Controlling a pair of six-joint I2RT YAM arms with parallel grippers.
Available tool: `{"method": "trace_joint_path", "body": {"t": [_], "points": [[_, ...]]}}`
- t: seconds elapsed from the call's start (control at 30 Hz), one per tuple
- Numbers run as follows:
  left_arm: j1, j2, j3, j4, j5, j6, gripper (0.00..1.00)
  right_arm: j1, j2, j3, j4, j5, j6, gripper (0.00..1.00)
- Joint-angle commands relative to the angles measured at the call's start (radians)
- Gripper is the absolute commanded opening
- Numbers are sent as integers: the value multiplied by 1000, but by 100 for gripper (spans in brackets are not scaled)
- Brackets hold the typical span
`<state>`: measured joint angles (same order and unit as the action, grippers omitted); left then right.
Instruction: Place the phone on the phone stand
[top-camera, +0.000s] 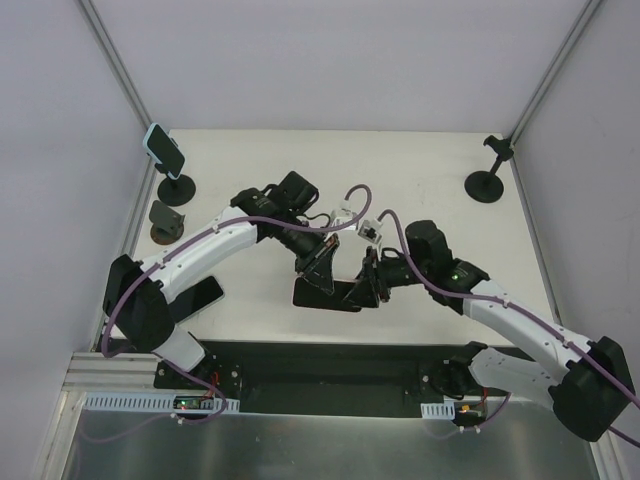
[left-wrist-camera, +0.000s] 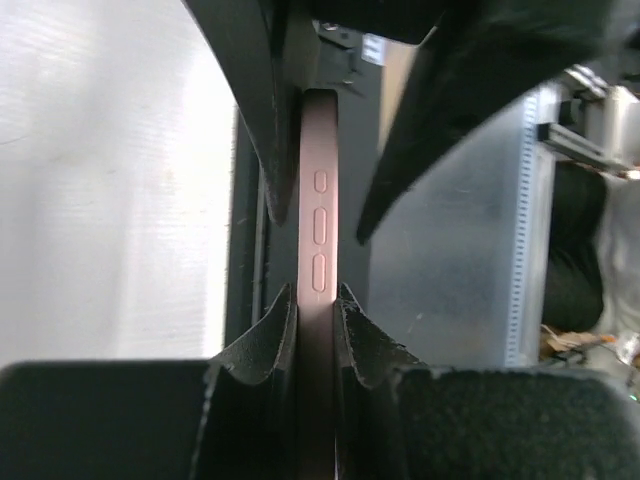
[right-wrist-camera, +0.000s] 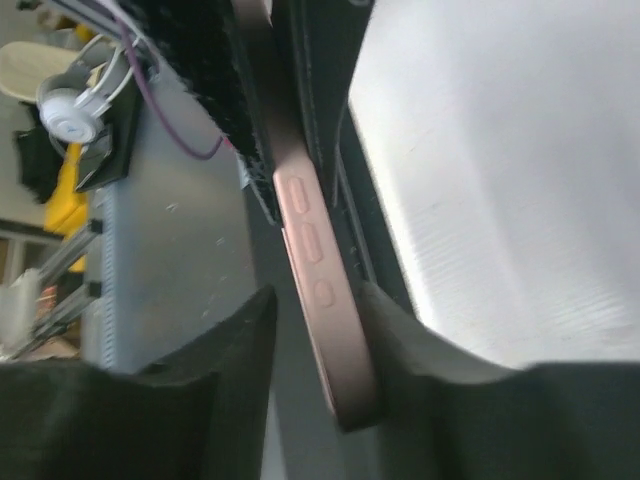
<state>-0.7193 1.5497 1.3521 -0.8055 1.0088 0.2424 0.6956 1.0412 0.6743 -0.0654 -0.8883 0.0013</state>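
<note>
A pink-edged phone (top-camera: 335, 294) is held edge-up well above the middle of the table's front edge. My left gripper (top-camera: 322, 270) is shut on it; in the left wrist view both pads (left-wrist-camera: 282, 330) press the phone's flat faces. My right gripper (top-camera: 368, 284) stands around the phone's other end. In the right wrist view (right-wrist-camera: 318, 292) the phone (right-wrist-camera: 315, 265) leans against the right finger, with a gap to the left finger. An empty black phone stand (top-camera: 488, 180) is at the back right.
A second stand (top-camera: 178, 186) at the back left holds a teal-cased phone (top-camera: 165, 148). A small grey stand (top-camera: 165, 220) sits in front of it. Another dark phone (top-camera: 200, 298) lies flat by the left arm. Frame posts rise at both back corners.
</note>
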Motion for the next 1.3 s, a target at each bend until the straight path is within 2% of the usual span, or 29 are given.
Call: {"method": "trace_joint_path", "body": {"t": [0.0,0.03,0.07,0.17,0.2,0.27,0.3,0.37,0.4,0.47,0.5,0.53,0.63,0.67,0.87,1.0,1.07,1.2,1.27], "points": [[6,-77,27,127,-137,-124,0,-14,-75,-4,235,143,120,58],[6,-117,19,188,-150,-164,0,-16,-81,-48,278,162,188,63],[6,-138,-5,303,-150,-204,0,-18,-90,-68,326,175,221,73],[7,-229,-83,506,-232,-374,0,-21,-141,-149,500,245,333,87],[8,-252,-112,658,-257,-467,0,-21,-176,-166,525,268,351,89],[14,-316,-203,802,-295,-553,0,-22,-214,-197,546,322,368,93],[15,-333,-229,924,-303,-621,0,-27,-252,-206,546,363,371,95],[17,-375,-310,1046,-343,-690,0,-41,-285,-222,549,382,382,98],[17,-385,-338,1180,-349,-768,0,-53,-306,-222,553,388,390,98],[17,-407,-434,1326,-387,-862,0,-59,-311,-223,599,378,417,93],[17,-411,-464,1401,-419,-955,0,-61,-307,-223,622,365,427,90],[15,-415,-494,1533,-447,-1004,0,-59,-300,-228,654,356,442,88],[14,-389,-596,1823,-519,-1178,0,-59,-250,-236,788,327,509,79],[12,-379,-616,1865,-532,-1218,0,-59,-213,-237,861,319,526,72],[6,-350,-590,1970,-552,-1235,0,-44,-96,-242,1071,302,663,62],[-12,-336,-599,1997,-587,-1227,0,-24,-70,-229,1112,310,681,54],[-17,-324,-602,2010,-587,-1242,0,-21,-75,-232,1115,325,680,44],[-23,-304,-605,2014,-592,-1247,0,-22,-81,-222,1110,339,666,36],[-25,-309,-611,2004,-595,-1244,0,-22,-78,-217,1107,338,660,23]]}}
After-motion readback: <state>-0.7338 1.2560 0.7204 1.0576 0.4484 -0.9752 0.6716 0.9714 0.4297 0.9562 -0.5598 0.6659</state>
